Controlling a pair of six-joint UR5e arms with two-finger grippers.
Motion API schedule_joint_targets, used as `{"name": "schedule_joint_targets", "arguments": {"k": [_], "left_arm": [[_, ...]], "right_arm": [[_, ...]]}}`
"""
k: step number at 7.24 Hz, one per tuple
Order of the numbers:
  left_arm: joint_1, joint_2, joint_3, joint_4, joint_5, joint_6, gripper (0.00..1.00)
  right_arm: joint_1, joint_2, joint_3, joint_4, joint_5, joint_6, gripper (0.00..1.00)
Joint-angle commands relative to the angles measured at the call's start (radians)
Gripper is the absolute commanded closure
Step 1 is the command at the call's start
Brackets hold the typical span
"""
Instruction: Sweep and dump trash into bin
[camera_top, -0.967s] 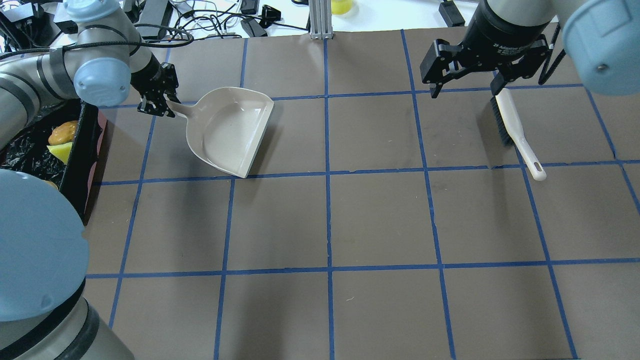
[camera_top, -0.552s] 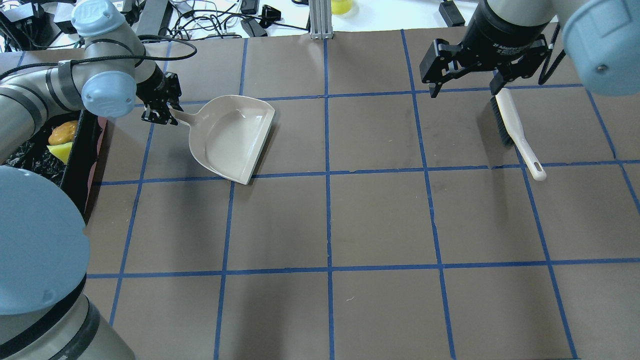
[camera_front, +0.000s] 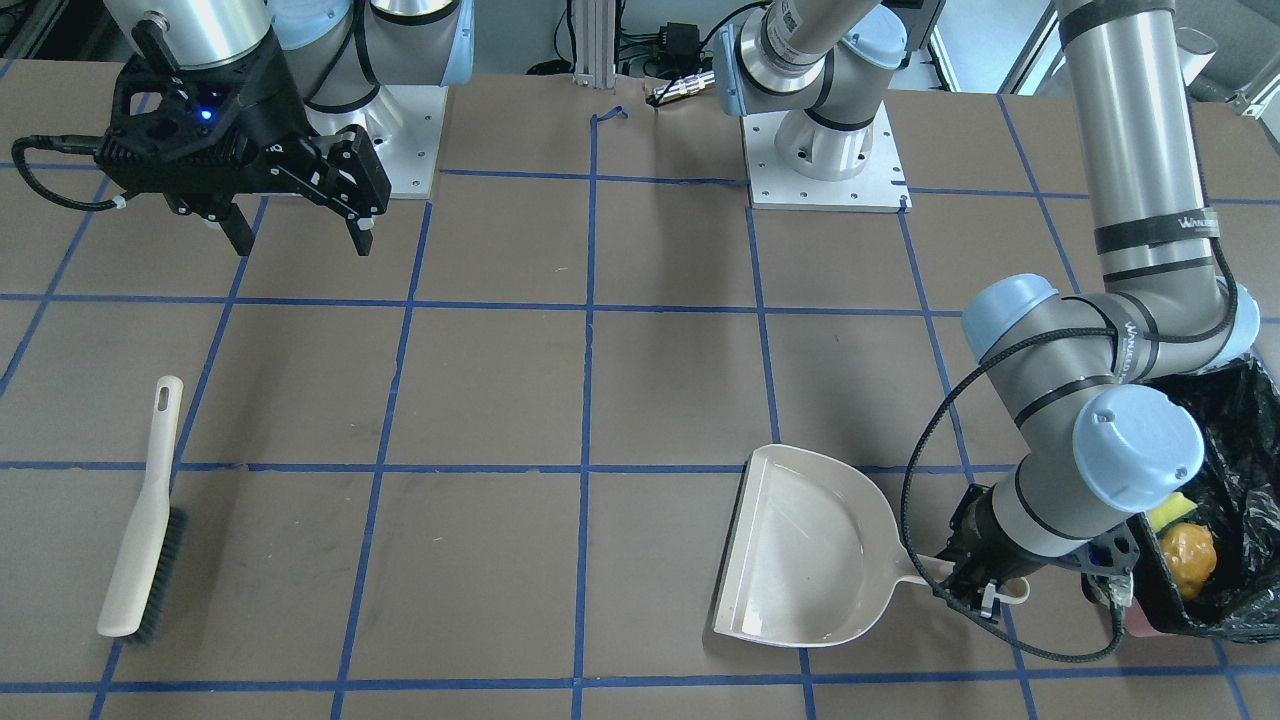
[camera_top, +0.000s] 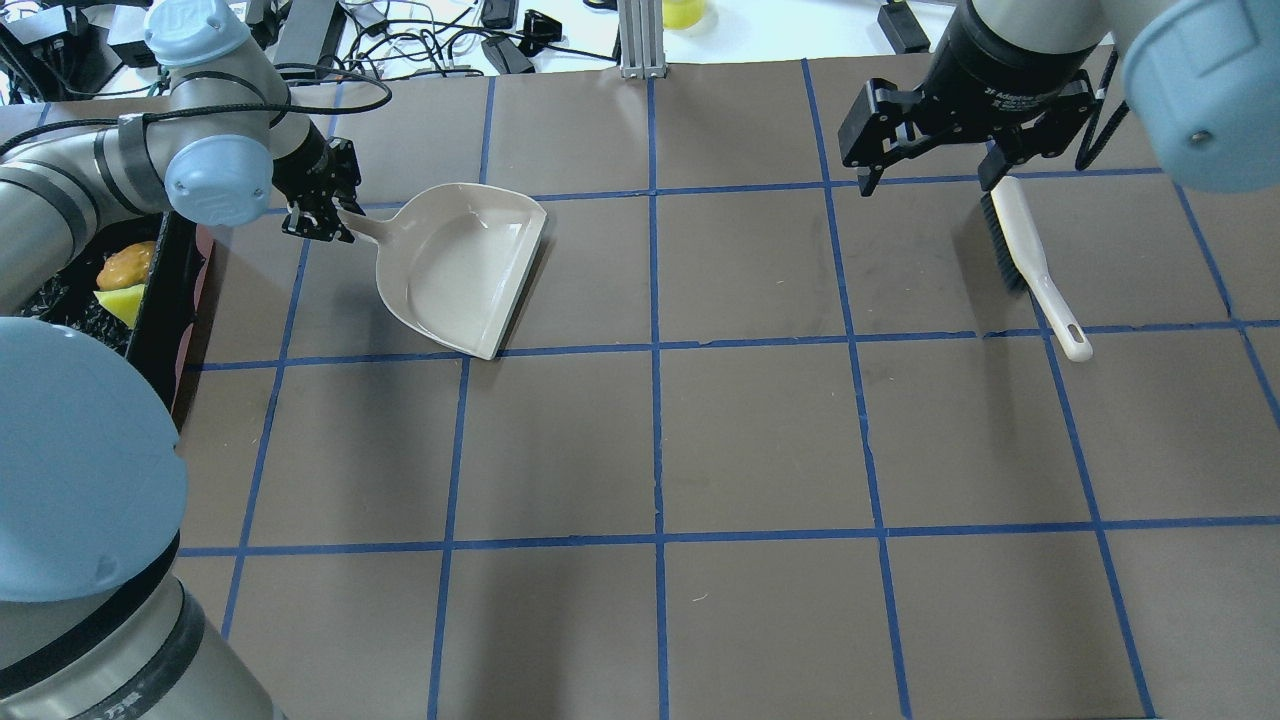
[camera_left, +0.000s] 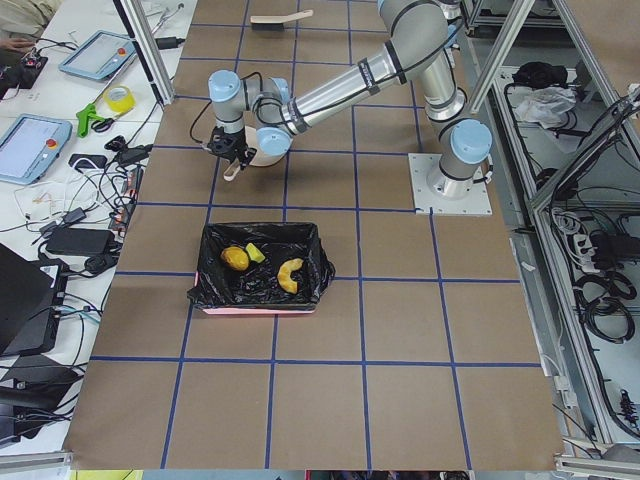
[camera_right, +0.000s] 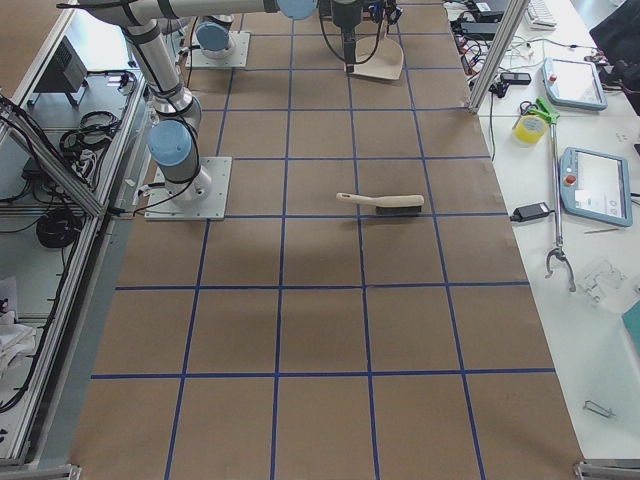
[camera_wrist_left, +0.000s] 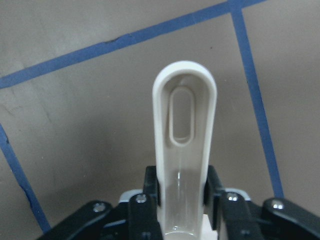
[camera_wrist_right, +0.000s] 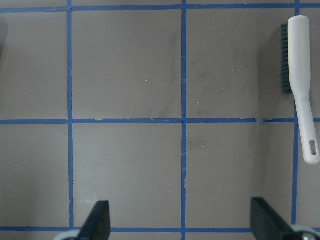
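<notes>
The left end effector is clamped on the handle of the beige dustpan. In the left wrist view its two fingers press the handle from both sides, and the free end of the handle, with its long hole, points up in the frame. In the overhead view this grasp is in the upper left of the frame. The pan spreads from it toward the lower right and its straight front edge reaches a blue tape line. The pan is low over the brown desk; I cannot tell if it touches the desk.

The bin stands just beside this arm, at the left edge of the overhead frame and at the right edge of the front-facing one. All the trash is inside it, on the black bag: the golden-brown lumpy piece, the yellow-green sponge touching it, and the curved orange piece a little apart.

The right end effector hangs over the desk in the upper right of the overhead frame with its fingers wide apart and nothing between them. The brush lies flat on the desk just below it in this frame, apart from the fingers, with its bristles toward the top of the frame.
</notes>
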Motion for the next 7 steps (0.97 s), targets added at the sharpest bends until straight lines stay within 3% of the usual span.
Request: {"name": "schedule_joint_targets", "arguments": {"k": [1, 7], "left_arm": [[0.001, -0.026, 0.019, 0.001, -0.002, -0.011, 1.00], [0.001, -0.066, 0.072, -0.010, 0.001, -0.015, 0.97]], "right_arm": [[0.000, 0.000, 0.000, 0.000, 0.000, 0.001, 0.00], [0.000, 0.000, 0.000, 0.000, 0.000, 0.001, 0.00]]}}
